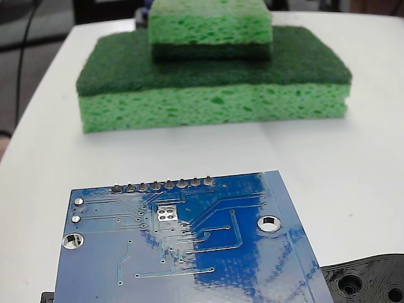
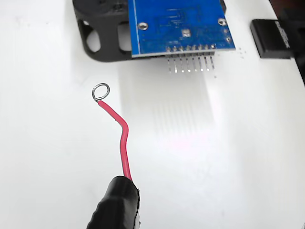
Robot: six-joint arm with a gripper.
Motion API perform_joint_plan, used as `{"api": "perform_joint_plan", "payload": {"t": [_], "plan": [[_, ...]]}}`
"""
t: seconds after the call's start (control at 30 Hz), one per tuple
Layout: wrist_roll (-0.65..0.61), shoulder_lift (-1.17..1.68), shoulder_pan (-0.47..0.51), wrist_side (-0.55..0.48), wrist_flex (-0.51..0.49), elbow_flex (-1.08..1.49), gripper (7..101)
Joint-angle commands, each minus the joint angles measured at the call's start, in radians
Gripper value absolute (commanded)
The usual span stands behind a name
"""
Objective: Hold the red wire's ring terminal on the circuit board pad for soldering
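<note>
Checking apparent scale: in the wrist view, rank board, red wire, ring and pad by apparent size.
1. Glossy blue circuit board
2. Thin red wire
3. Tiny silver ring terminal
4. Small square silver pad

Nearness inflates wire and ring.

White table (image 1: 353, 158) bears stacked sponges (image 1: 214, 95).

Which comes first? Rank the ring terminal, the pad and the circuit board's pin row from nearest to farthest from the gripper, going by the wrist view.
1. The ring terminal, upper left of the black-sleeved gripper, at the red wire's far end.
2. The pin row, hanging below the circuit board's lower edge, upper right.
3. The pad, farther up on the board.
</note>
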Motion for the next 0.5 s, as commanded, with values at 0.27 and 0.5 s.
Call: {"api": "perform_joint_plan", "payload": {"t": [0.27, 0.5], "plan": [[-0.037, 0.176, -0.009, 0.008, 0.029, 0.104, 100.3], [-0.028, 0.235, -0.006, 0.002, 0.034, 0.147, 100.3]]}}
